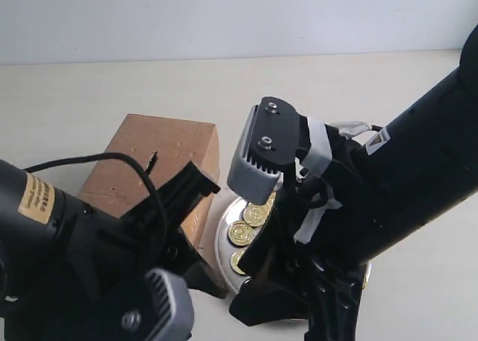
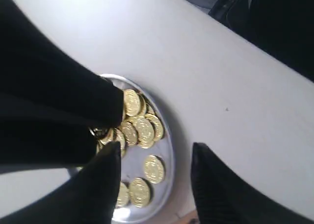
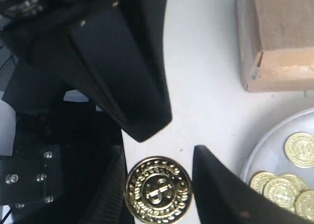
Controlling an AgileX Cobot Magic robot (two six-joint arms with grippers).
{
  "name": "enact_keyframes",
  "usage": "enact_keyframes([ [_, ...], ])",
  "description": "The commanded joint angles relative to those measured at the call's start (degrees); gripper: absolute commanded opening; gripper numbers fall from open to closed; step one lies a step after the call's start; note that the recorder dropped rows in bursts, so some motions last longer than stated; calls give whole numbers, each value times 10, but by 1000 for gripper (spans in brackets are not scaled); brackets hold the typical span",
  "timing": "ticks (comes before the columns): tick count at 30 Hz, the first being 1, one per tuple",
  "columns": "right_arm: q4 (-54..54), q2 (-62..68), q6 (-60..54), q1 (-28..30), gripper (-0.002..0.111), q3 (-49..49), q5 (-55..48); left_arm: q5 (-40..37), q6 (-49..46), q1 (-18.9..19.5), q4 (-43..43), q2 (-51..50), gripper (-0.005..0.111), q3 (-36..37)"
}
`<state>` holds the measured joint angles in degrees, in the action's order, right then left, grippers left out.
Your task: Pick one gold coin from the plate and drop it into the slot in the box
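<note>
Transfer step: right gripper (image 3: pixel 158 158) clasps gold coin (image 3: pixel 158 189); left gripper (image 2: pixel 154 146) spread, empty. Next: align coin edge-on over box slot (image 1: pixel 153 160).

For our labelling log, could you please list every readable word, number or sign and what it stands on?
"$": embossed on the near round gold coin.
Yellow rectangular sticker on the black left arm: print too blurred.
Gold coins in the round silver metal plate: embossing too small.
</note>
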<state>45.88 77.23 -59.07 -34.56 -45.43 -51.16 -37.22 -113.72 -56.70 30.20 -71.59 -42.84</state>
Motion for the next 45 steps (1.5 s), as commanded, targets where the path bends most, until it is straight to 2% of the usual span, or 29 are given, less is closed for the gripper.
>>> enact_keyframes([
  [1,9,-4,-13,-1,40,-2,-26,164,-48,-22,-1,20,46,43],
  [3,9,-4,-13,-1,40,-2,-26,229,-53,-22,0,34,46,67],
  [5,20,-4,-18,-1,40,-2,-26,235,-63,-22,1,52,46,96],
  [10,46,-4,-53,-1,40,-2,-30,275,-59,-84,1,78,46,121],
  [14,48,-4,-53,-1,40,-2,-31,290,-58,-110,1,86,46,121],
  [20,51,-4,-54,-1,40,-2,-34,293,-58,-132,5,86,46,121],
  [24,63,-4,-72,-1,40,-2,-48,294,-58,-133,8,86,45,121],
  [30,78,-4,-87,-1,40,-2,-51,294,-58,-147,13,86,37,121],
  [39,92,-4,-115,-1,40,-2,-96,283,-58,-183,47,86,37,121],
  [45,97,-4,-128,-1,40,-2,-127,282,-58,-188,101,105,37,121],
])
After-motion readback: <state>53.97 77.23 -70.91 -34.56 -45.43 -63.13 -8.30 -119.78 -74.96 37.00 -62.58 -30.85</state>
